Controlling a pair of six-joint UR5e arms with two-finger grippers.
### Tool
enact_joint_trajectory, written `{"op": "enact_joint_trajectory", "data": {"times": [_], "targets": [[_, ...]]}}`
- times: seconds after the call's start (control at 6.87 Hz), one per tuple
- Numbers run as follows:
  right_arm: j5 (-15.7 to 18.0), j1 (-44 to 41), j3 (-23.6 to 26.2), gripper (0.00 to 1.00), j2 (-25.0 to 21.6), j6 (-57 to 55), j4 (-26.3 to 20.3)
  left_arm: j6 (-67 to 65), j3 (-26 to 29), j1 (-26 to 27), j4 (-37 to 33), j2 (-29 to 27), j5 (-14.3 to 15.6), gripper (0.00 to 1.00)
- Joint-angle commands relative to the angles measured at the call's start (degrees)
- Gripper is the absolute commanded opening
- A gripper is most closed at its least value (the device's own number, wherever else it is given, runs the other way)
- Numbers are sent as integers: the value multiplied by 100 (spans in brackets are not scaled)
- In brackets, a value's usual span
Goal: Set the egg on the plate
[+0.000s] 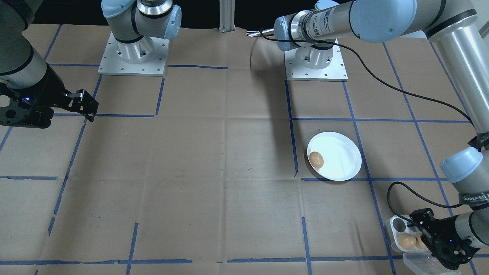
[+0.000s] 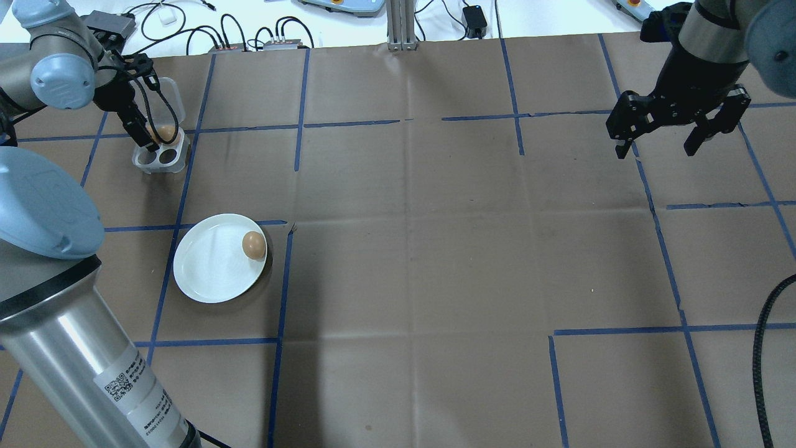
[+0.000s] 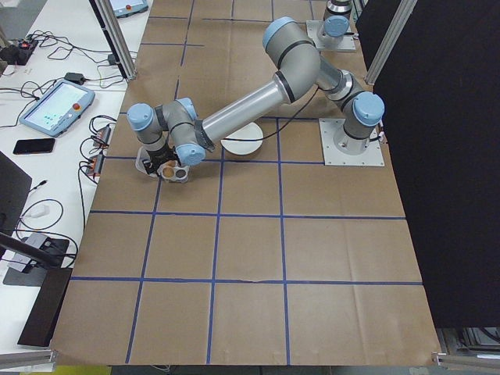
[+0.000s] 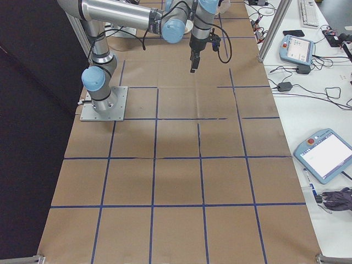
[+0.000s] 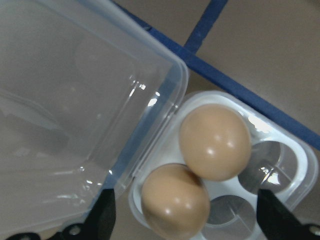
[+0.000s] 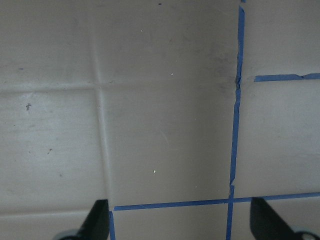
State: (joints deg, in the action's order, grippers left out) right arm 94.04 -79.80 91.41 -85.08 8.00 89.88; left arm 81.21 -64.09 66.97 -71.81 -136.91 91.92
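A brown egg [image 1: 316,159] [image 2: 253,245] lies on the white plate [image 1: 342,160] [image 2: 208,264], close to its rim. Beyond the plate stands a clear egg box [image 2: 169,157] [image 5: 287,172] with its lid [image 5: 75,125] folded back. Two more brown eggs [image 5: 215,141] [image 5: 175,200] fill two of its cups, and the other two cups are bare. My left gripper [image 2: 142,134] [image 5: 189,215] hovers open right over the box, its fingers well apart on either side of the nearer egg. My right gripper [image 2: 659,149] [image 1: 86,106] hangs open far across the table, holding nothing.
Brown paper with a blue tape grid [image 2: 404,121] covers the table. The two arm bases [image 1: 133,53] [image 1: 315,57] stand at the robot's edge. Cables and teach pendants [image 2: 249,31] lie on the white bench beyond the far edge.
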Motion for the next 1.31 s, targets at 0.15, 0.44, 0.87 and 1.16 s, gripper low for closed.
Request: {"op": "enact_joint_trajectory", "data": {"times": [0.15, 0.44, 0.87, 1.16], "targets": [[0, 0, 0, 100, 0, 0, -6, 0, -7, 9, 1, 15, 192, 77], [0, 0, 0, 100, 0, 0, -6, 0, -7, 26, 9, 15, 467, 64], [0, 0, 0, 100, 0, 0, -6, -61, 37, 35, 27, 6, 432, 65], [0, 0, 0, 100, 0, 0, 3, -123, 46, 35, 36, 6, 405, 65]]}}
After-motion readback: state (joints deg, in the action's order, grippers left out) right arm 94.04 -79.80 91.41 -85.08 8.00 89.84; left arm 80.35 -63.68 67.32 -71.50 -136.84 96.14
